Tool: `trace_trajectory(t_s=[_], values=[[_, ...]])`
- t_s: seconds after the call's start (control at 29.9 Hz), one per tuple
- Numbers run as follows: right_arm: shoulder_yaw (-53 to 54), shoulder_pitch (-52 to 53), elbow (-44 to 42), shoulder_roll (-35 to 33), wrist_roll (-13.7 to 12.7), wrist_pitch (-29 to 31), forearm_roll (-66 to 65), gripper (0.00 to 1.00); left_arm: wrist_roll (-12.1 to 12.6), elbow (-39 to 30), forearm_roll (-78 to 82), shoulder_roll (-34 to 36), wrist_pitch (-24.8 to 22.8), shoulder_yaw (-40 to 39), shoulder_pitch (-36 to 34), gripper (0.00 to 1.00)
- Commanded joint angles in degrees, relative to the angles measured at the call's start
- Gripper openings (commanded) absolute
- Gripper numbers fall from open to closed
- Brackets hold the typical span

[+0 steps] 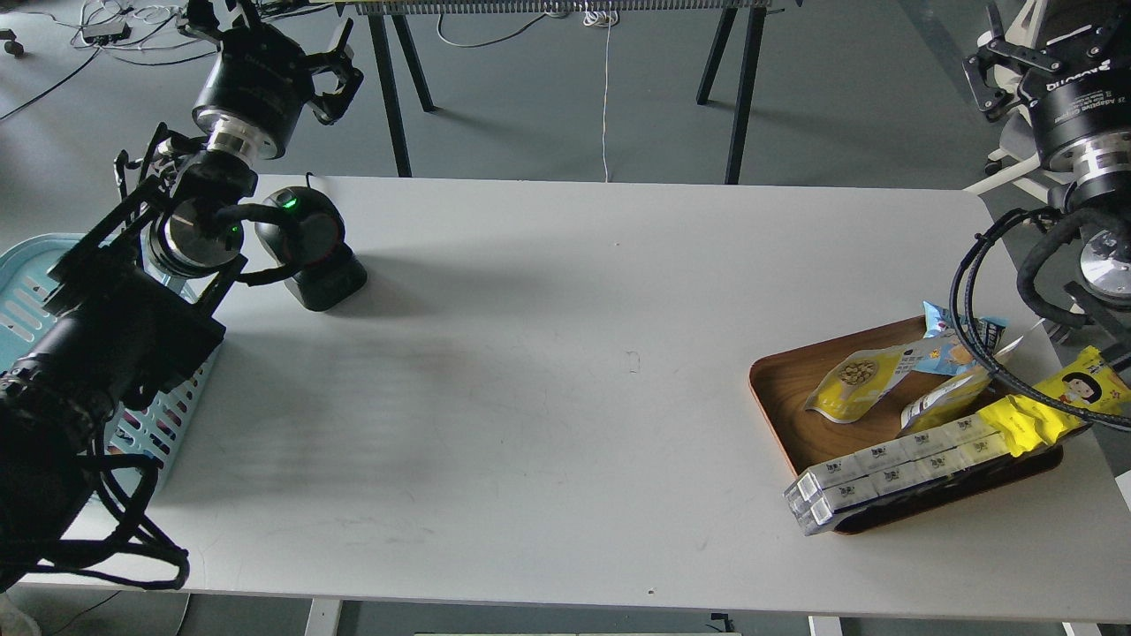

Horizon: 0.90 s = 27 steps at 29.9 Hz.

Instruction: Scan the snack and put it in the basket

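Grey floor and trestle legs run along the top of the frame behind a white table [565,353] that fills the middle. At upper left the left gripper [305,57] hangs above the floor beyond the table's far edge, fingers spread and holding nothing; at upper right the right gripper [1029,53] is raised off the table's corner, and it looks open and empty, though part of it is cut off by the frame edge, so I cannot be sure. One snack [853,384], the yellow-and-white pouch, lies flat on the one wooden tray [782,389] at lower right, touching a light-blue bag [950,349]. Also on the tray are one bright-yellow packet [1065,402], one smaller yellow-and-white packet [941,402], and what seems to be two long clear boxes [884,473] stacked at the near rim. One black scanner [309,243] stands at the table's left, and one light-blue basket [35,291] sits at far left, mostly hidden by the left arm. Nothing has been picked up. The pouch lies crowded among look-alikes, so a grab may take the wrong packet or drag the blue bag along. The right arm's loose cable [972,327] hangs over the tray and could snag packets. A flat, slick pouch may slip, and the trip across to the scanner is long.
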Motion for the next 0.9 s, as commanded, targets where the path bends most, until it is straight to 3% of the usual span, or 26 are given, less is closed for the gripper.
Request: trace_trajectory(t_s=[0.0,0.13,0.27,0.57,0.87], values=[[0.0,-0.2,0.7,0.1,0.0,0.0,0.0,0.99,-0.1,0.0,-0.1,-0.2,0.1,-0.4,-0.1,1.0],[-1.1,0.1,1.4,-0.6,0.0,0.0,0.0,0.99,0.3,0.0,-0.2,-0.2,0.5,-0.1,-0.1,1.0],[-6.1,4.4,2.8,-5.7,0.0,0.0,-0.5,0.99,0.2,0.0,-0.3,0.0,0.7,-0.1,-0.1,1.0],[-34.9,31.7,13.1,-13.4,1.6,-0.6,-18.3,0.99,-0.1,-0.3,-0.3,-0.1,0.7,0.1,-0.2,1.0],[-58.3,55.8,23.7,-13.1,2.2,-2.2,-49.0,0.99,0.0,-0.5,-0.3,1.2,0.2,-0.1,-0.5,1.0]])
